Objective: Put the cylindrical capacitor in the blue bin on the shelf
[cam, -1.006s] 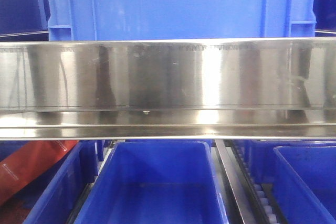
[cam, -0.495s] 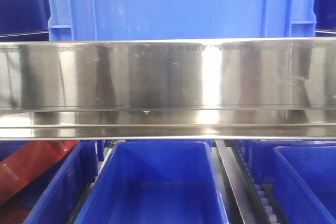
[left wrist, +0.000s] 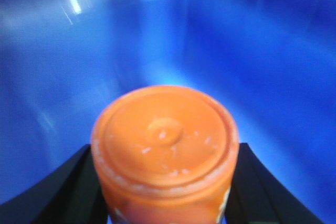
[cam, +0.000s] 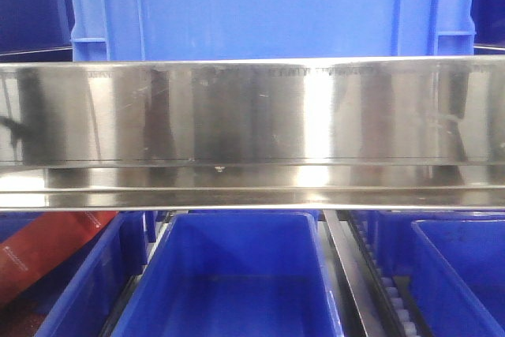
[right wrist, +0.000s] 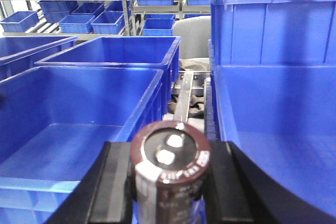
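The shelf [cam: 252,116] fills the front view: one wide, shiny steel rail running straight across. A tall bin [cam: 268,5] in blue stands on the tier above it, at 12 o'clock. Under the rail at 6 o'clock, a middle bin [cam: 237,274], also blue, shows a bare floor. More blue bins flank it at 8 and 4 o'clock, with a red strip [cam: 47,246] at 8 o'clock. A roller track [cam: 390,293] runs at 5 o'clock, just right of the middle bin.

In the right wrist view, a near bin [right wrist: 79,129] lies at 9 o'clock and a deep bin [right wrist: 273,124] at 3 o'clock, with a grey rail [right wrist: 184,95] between them. Far racks [right wrist: 68,3] of small blue bins stand at 11 o'clock.

The right gripper [right wrist: 167,192], at 6 o'clock, has its black jaws spread just enough to pinch the capacitor [right wrist: 169,163]. The capacitor is upright, its silvery end with two studs towards the camera, in line with the grey rail.

The left gripper [left wrist: 165,195] likewise pinches an orange cylinder [left wrist: 164,145] at 6 o'clock, round end towards the camera. Behind it there is only blurred blue plastic.
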{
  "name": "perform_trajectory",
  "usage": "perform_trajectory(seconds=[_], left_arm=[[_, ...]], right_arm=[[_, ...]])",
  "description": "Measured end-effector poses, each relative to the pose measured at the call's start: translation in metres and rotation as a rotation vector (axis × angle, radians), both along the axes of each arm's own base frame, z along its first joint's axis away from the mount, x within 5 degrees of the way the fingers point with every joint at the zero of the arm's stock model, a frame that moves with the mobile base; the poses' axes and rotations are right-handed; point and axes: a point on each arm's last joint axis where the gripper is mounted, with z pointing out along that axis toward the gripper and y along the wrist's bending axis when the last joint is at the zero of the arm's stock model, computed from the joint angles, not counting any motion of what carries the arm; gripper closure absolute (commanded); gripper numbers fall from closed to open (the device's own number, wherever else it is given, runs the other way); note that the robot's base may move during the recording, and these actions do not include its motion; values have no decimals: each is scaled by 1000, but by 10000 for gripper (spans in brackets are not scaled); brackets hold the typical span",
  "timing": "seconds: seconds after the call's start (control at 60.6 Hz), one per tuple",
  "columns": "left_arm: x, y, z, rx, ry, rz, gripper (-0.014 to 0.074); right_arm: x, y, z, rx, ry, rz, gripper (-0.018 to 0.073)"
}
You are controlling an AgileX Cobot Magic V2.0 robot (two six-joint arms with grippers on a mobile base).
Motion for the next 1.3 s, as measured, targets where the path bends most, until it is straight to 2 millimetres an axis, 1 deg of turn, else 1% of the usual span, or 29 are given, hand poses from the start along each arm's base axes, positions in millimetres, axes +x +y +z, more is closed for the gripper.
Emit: perform_trajectory(seconds=[0.066, 0.115, 0.132, 0.165, 0.264, 0.28, 0.33, 0.346, 0.396, 0.577, 0.676, 0.759, 0.792, 0.89, 0.989, 1.055, 1.121, 1.253, 1.303], left_arm=[[9, -6, -17, 26, 36, 0, 679], [14, -10, -30, 47, 66, 1, 597], [15, -11, -32, 51, 72, 1, 560], [16, -12, -36, 58, 82, 1, 517], [17, -12, -38, 62, 88, 2, 276], [17, -12, -38, 62, 88, 2, 220], [17, -12, -37, 62, 87, 2, 109], [17, -12, -37, 62, 87, 2, 56], [17, -12, -37, 60, 85, 1, -33], [17, -12, -35, 61, 87, 2, 110], [14, -10, -26, 61, 87, 4, 211], [8, -6, -11, 53, 78, 7, 348], [6, -3, -4, 48, 71, 7, 388], [-10, 8, 20, 36, 53, 11, 531], [-31, 25, 48, 32, 19, 22, 617], [-43, 36, 59, 36, 5, 33, 640], [-57, 51, 70, 27, -3, 49, 644], [-79, 79, 79, 8, -11, 93, 645], [-91, 91, 80, 3, -16, 103, 645]], right_arm=[[0, 0, 0, 1, 0, 1, 629], [0, 0, 0, 1, 0, 1, 629], [0, 0, 0, 1, 0, 1, 629], [0, 0, 0, 1, 0, 1, 629], [0, 0, 0, 1, 2, 1, 629], [0, 0, 0, 1, 4, 1, 629], [0, 0, -1, 0, 9, 2, 629], [0, 0, -1, 0, 9, 2, 629], [0, 0, -1, 0, 11, 2, 629], [0, 0, -1, -1, 15, 3, 629], [0, 0, -1, -1, 15, 3, 629], [0, 0, -1, -1, 15, 3, 629], [0, 0, -1, -1, 15, 3, 629], [0, 0, -2, -2, 17, 3, 629], [-1, 0, -3, -5, 36, 6, 629], [-1, 1, -5, -8, 55, 9, 629], [-1, 1, -7, -10, 78, 13, 629], [-2, 1, -11, -18, 119, 19, 629], [-2, 2, -12, -20, 132, 21, 629]])
